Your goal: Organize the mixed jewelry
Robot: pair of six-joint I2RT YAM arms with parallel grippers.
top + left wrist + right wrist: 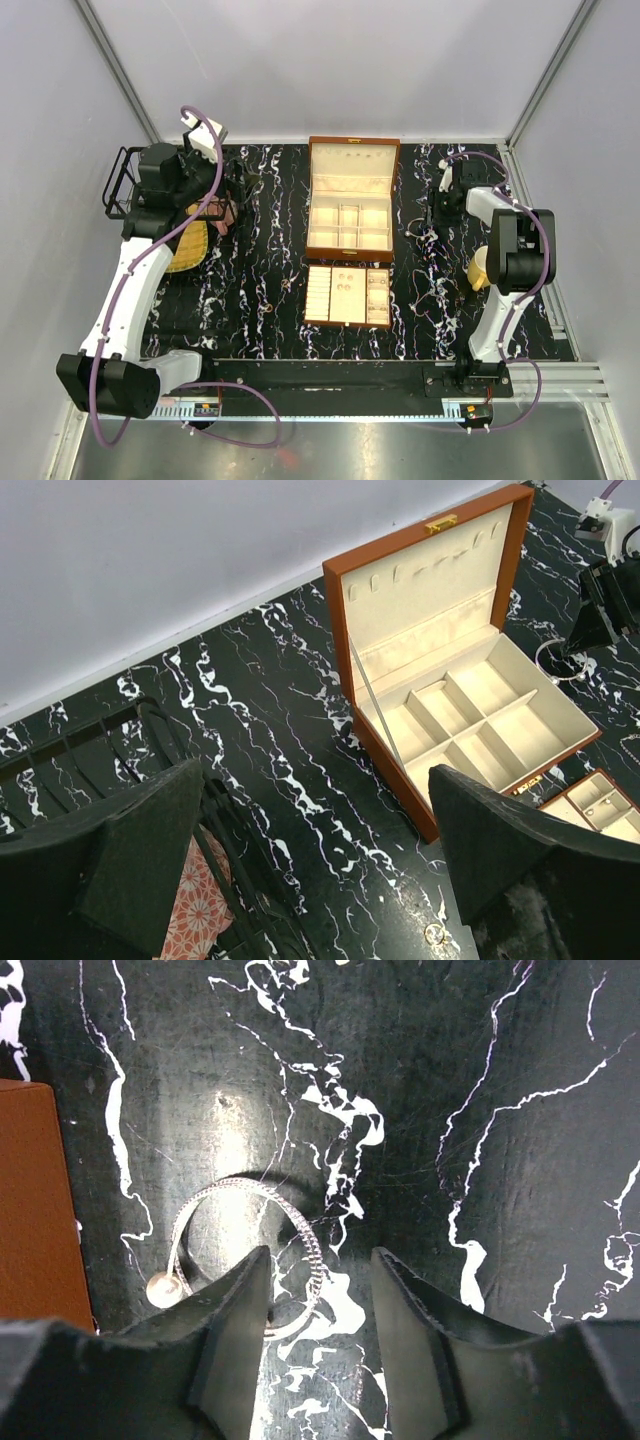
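A pale ribbed bangle (305,1230) with a small bead (163,1290) on its end lies flat on the black marble. My right gripper (320,1252) is low over it, jaws apart. The bangle's right rim sits between the fingers, close to the left finger (235,1330), and the right finger stands clear of it. In the top view the right gripper (445,195) is at the far right of the brown box (350,165). My left gripper (315,810) is wide open and holds nothing. A small gold ring (435,934) lies below it. Fine chains (432,290) lie on the marble right of the tray.
The brown box (345,650) stands open with several cream compartments. Its lift-out tray (347,295) lies in front of it. A yellow cup (480,270) sits by the right arm. A black wire basket (120,180) and a pink patterned cloth (195,910) are at the far left.
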